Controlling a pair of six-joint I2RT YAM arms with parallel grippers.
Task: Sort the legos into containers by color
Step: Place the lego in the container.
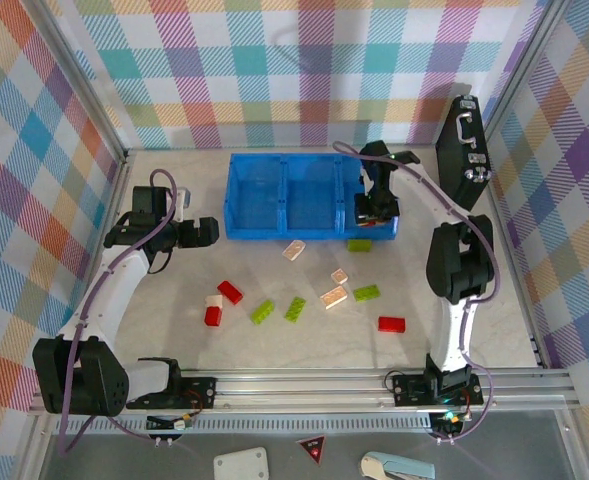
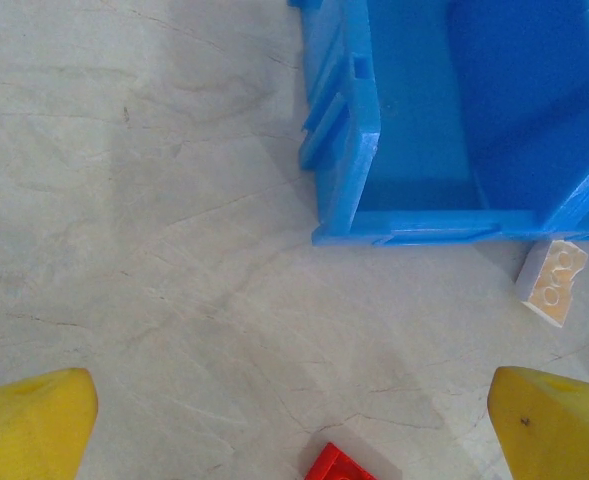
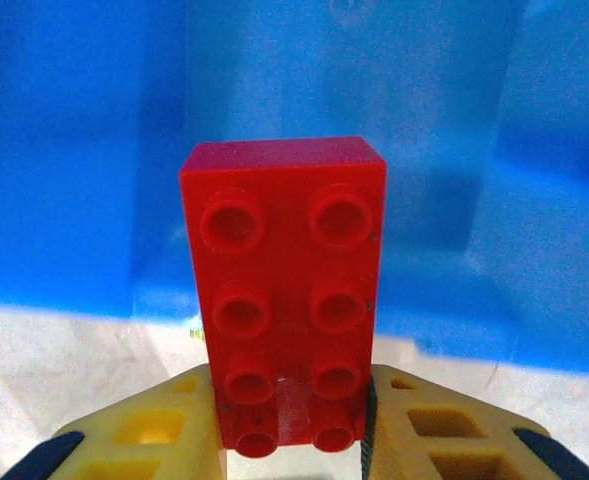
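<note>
Twelve legos (image 1: 296, 308) can be counted from above, four of each colour: small glossy studded bricks in red, lime green and pale tan. Eleven lie scattered on the pale marbled table (image 1: 174, 330) in front of the blue bin (image 1: 236, 200), a bright plastic tray split into three square compartments in a row. Three red ones rest there, one at the right and two at the left, with a tan brick (image 1: 213, 300) touching one of the left pair. The four green ones are spread across the middle, one just beside the bin's near wall. The twelfth, the held red brick (image 3: 284, 290), shows two rows of four round studs and stands on end in the right wrist view. Its lower end is pinched between the yellow fingers (image 3: 154, 435) of the right gripper (image 3: 292, 425), which is closed on it at the bin's right compartment. The left gripper (image 2: 294, 420) hangs spread wide with nothing in it, near the bin's left end. Ahead of its tips are a red corner piece (image 2: 339, 465) and a tan brick by the bin (image 2: 554, 280).
</note>
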